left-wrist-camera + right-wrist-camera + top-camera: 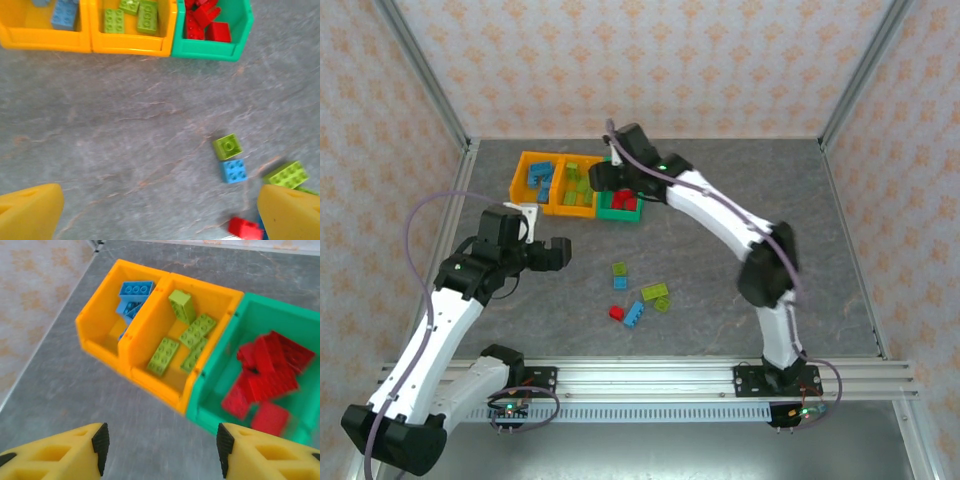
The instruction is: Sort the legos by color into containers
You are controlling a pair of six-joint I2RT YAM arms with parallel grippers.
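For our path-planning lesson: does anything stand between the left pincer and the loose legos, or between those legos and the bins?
Nothing visible on the table: bare surface separates the left pincer from the loose legos, and those from the bins. Above, the right pincer hovers by the green bin.

Three small rectangular open-top plastic bins (pixel 102 347) stand joined: two orange-yellow, one green. Six small studded plastic bricks (pixel 655 292) lie loose on the desk (pixel 700 290): three lime green, two blue, one red.
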